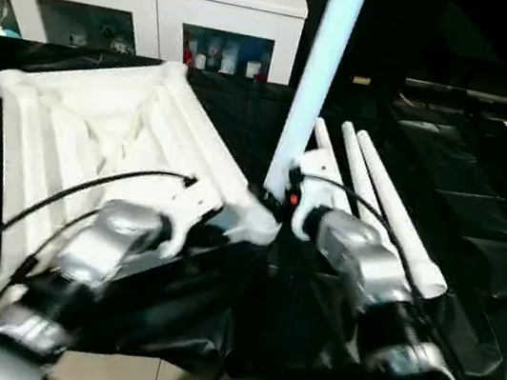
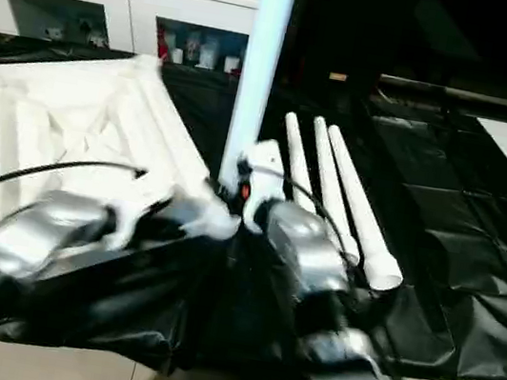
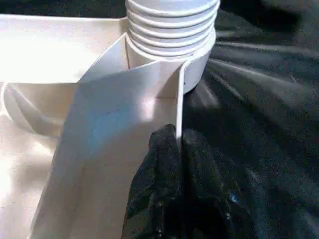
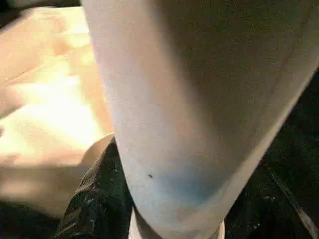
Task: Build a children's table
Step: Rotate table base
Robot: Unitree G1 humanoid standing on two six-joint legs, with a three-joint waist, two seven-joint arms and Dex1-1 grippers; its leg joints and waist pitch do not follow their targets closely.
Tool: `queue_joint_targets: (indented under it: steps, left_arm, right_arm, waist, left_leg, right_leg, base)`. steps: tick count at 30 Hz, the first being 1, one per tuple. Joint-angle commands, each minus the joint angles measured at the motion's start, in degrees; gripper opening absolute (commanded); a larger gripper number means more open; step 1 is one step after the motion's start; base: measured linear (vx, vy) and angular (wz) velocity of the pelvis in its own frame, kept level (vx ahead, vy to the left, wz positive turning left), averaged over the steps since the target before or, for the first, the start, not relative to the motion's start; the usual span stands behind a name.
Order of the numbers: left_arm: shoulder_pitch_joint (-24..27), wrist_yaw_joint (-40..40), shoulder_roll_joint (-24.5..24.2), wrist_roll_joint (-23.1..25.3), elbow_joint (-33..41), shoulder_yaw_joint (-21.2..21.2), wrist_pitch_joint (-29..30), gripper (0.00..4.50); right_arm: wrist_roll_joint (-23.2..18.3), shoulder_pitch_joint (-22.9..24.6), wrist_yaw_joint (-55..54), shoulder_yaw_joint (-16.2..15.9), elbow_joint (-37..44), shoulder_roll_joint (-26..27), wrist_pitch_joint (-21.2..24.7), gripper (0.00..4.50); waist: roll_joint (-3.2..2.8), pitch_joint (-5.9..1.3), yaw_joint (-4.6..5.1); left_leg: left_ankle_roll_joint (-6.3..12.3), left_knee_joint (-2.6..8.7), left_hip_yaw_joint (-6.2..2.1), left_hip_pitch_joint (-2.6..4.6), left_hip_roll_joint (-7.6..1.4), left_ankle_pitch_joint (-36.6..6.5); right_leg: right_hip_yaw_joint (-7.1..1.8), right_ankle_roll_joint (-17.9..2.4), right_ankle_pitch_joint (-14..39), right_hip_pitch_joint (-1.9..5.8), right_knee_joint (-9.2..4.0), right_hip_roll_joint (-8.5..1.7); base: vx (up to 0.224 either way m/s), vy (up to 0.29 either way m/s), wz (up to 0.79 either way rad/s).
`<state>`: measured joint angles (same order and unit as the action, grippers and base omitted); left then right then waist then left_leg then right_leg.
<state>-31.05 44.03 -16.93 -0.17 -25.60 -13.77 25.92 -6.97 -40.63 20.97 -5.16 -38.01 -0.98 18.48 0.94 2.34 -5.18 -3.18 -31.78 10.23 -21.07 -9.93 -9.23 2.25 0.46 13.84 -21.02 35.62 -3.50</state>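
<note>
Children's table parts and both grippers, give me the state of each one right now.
Tabletop: upside down on the black cloth, ribs up.
Upright leg: standing at the tabletop's corner socket.
Three spare legs: lying side by side.
Left gripper: shut on the tabletop's rim.
Right gripper: closed around the upright leg.

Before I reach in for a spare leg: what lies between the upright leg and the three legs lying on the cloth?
In the left eye view, the right pincer, gripping the upright leg, sits before the three lying legs.

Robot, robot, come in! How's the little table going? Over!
Left gripper shut on tabletop rim by corner socket. Right gripper holding upright leg at that socket. Three legs waiting on black cloth. Nothing blocking.
</note>
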Motion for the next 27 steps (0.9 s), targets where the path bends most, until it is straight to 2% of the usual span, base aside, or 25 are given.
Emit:
queue_joint_targets:
  steps: [1, 3, 4, 8, 9, 11, 12, 17, 19, 22, 23, 24, 26, 27]
  left_arm:
    - [-1.4, -7.1, 1.7, -0.5, -2.4, 4.0, 0.3, 0.00]
    - [-3.1, -10.2, 3.6, -0.1, -4.6, 4.4, 1.4, 0.00]
    - [-4.1, -11.5, 4.6, 0.3, -5.7, 4.3, 1.7, 0.00]
    - [-7.4, -16.4, 8.0, 1.6, -9.2, 4.0, 2.2, 0.00]
    - [-8.3, -17.5, 9.0, 1.6, -10.1, 4.3, 2.2, 0.00]
    - [-9.1, -18.5, 9.8, 1.6, -10.9, 4.5, 2.2, 0.00]
    - [-9.9, -19.8, 10.8, 1.3, -11.9, 4.9, 2.1, 0.00]
    - [-9.9, -20.2, 11.2, 1.2, -12.4, 4.9, 1.9, 0.00]
    - [-9.9, -20.2, 11.1, 1.2, -12.9, 5.2, 1.8, 0.00]
    - [-10.0, -20.1, 11.0, 1.2, -13.4, 5.4, 1.5, 0.00]
    - [-10.1, -20.1, 10.9, 1.2, -13.5, 5.4, 1.5, 0.00]
    - [-10.1, -20.1, 10.9, 1.2, -13.7, 5.5, 1.4, 0.00]
    - [-10.2, -20.0, 10.8, 1.2, -13.9, 5.5, 1.2, 0.00]
    - [-10.2, -19.8, 10.7, 1.2, -13.8, 5.4, 1.1, 0.00]
  right_arm:
    - [0.4, 2.2, -3.1, 0.2, -6.3, 0.6, 4.3, 1.86]
    - [0.4, 0.6, -6.1, 0.8, -8.8, 2.2, 4.6, 1.86]
    - [-0.1, -0.4, -8.2, 1.6, -10.3, 3.3, 5.1, 1.86]
    - [-1.0, -4.0, -14.2, 4.5, -15.6, 7.3, 4.5, 1.86]
    - [-0.7, -4.6, -15.5, 4.7, -16.2, 8.1, 3.8, 1.86]
    - [-0.9, -5.3, -17.3, 5.6, -17.1, 8.9, 3.2, 1.86]
    - [-1.1, -6.3, -18.7, 6.4, -18.2, 9.8, 2.5, 1.86]
    - [0.0, -7.8, -19.5, 6.5, -20.0, 10.6, 1.0, 1.86]
    - [0.5, -8.5, -19.4, 6.8, -21.1, 10.7, 0.1, 1.86]
    - [-0.5, -9.0, -18.1, 8.2, -21.8, 11.1, -1.0, 1.86]
    - [-0.8, -9.0, -18.0, 8.5, -21.8, 11.2, -1.2, 1.86]
    - [-1.0, -9.2, -18.1, 8.9, -22.0, 11.2, -1.4, 2.21]
    - [-0.9, -9.5, -16.7, 8.6, -21.8, 11.2, -1.9, 2.21]
    - [-0.8, -9.7, -15.7, 8.2, -21.4, 11.2, -1.9, 2.59]
  waist:
    - [0.00, -1.57, 0.45]
    - [-0.08, -1.71, 0.30]
    - [-0.08, -1.74, 0.44]
    - [-0.01, -2.01, 0.23]
    - [0.16, -2.14, 0.19]
    - [0.08, -2.28, 0.07]
    - [0.02, -2.39, -0.05]
    - [0.05, -2.91, -0.32]
    - [-0.02, -2.67, -0.37]
    - [-0.16, -2.44, -0.19]
    - [-0.16, -2.46, -0.15]
    - [-0.15, -2.48, -0.10]
    - [-0.25, -2.55, -0.12]
    - [-0.16, -2.51, -0.08]
  left_leg:
    - [-4.08, 4.24, -1.98, 1.86, -3.51, -24.5]
    - [-3.94, 4.33, -1.85, 1.92, -3.65, -23.8]
    - [-3.92, 4.55, -1.86, 1.51, -3.58, -22.8]
    - [-3.74, 4.34, -1.54, 1.57, -3.57, -20.4]
    - [-3.32, 4.33, -1.39, 1.30, -3.60, -18.4]
    - [-2.75, 4.14, -1.16, 1.23, -3.44, -16.2]
    - [-2.24, 4.05, -1.16, 1.05, -3.48, -14.6]
    - [-0.25, 3.42, -1.07, 0.61, -3.37, -8.0]
    - [0.20, 3.47, -0.95, 0.61, -3.37, -9.0]
    - [-1.08, 3.93, -1.14, 0.82, -3.63, -13.0]
    - [-1.29, 3.97, -1.12, 0.90, -3.65, -13.5]
    - [-1.56, 4.04, -1.18, 0.88, -3.67, -13.8]
    - [-1.76, 4.05, -1.21, 0.91, -3.69, -13.7]
    - [-1.67, 4.05, -1.18, 0.72, -3.63, -13.3]
  right_leg:
    - [-3.19, -6.5, 27.9, -1.03, -6.88, -5.55]
    - [-3.21, -6.9, 24.4, -0.97, -6.70, -5.39]
    - [-3.10, -7.2, 22.2, -0.62, -6.39, -5.24]
    - [-3.17, -7.8, 16.8, -0.47, -6.08, -5.29]
    - [-3.15, -8.0, 13.8, -0.15, -5.76, -5.23]
    - [-3.10, -8.3, 10.8, 0.06, -5.55, -5.16]
    - [-3.02, -8.4, 8.1, 0.41, -5.25, -5.12]
    - [-2.64, -9.3, -2.8, 1.20, -4.13, -4.89]
    - [-2.64, -9.6, -1.5, 1.14, -4.43, -5.02]
    - [-2.71, -9.2, 5.4, 0.95, -4.96, -5.11]
    - [-2.74, -9.0, 6.1, 0.88, -5.02, -5.08]
    - [-2.75, -8.8, 6.4, 0.88, -5.02, -5.05]
    - [-2.74, -8.6, 5.9, 0.85, -4.95, -5.04]
    - [-2.77, -8.7, 5.1, 0.95, -4.91, -5.09]
  base:
    - [0.000, 0.000, 0.00]
    - [0.000, 0.000, 0.00]
    - [0.000, 0.000, 0.00]
    - [0.000, 0.000, 0.00]
    - [0.000, 0.000, 0.00]
    - [0.000, 0.000, 0.00]
    - [0.000, 0.000, 0.00]
    - [0.022, -0.001, 0.00]
    - [0.000, 0.000, 0.00]
    - [0.000, 0.000, 0.00]
    - [0.000, 0.000, 0.00]
    - [0.000, 0.000, 0.00]
    - [0.000, 0.000, 0.00]
    - [0.000, 0.000, 0.00]
